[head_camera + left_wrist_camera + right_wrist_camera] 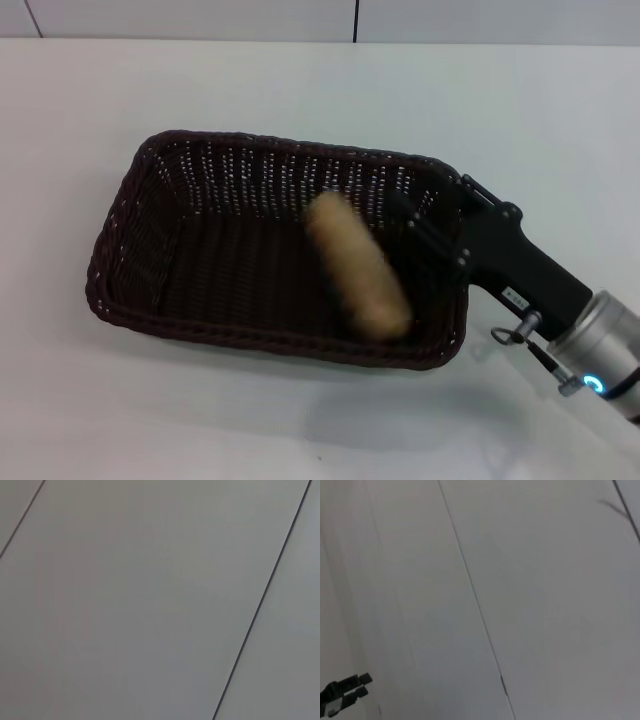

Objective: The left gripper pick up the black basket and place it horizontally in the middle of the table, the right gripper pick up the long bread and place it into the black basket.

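Note:
The black basket [130, 310] lies lengthwise across the middle of the white table [320, 90] in the head view. The long bread [358, 278], tan and blurred as if moving, lies slanted inside the basket's right half. My right gripper [415, 222], black with a thin cable, reaches over the basket's right rim. Its fingers are apart and hold nothing, and they stand just right of the bread without touching it. My left gripper shows small at the lower left edge of the right wrist view. Both wrist views show pale grey panels with thin seams.
The basket's left half holds nothing. Bare table surrounds the basket on all sides. The right arm's silver-grey segment with a blue light [598, 380] crosses the table's lower right corner. The small black fingers of my left gripper show at the edge of the right wrist view.

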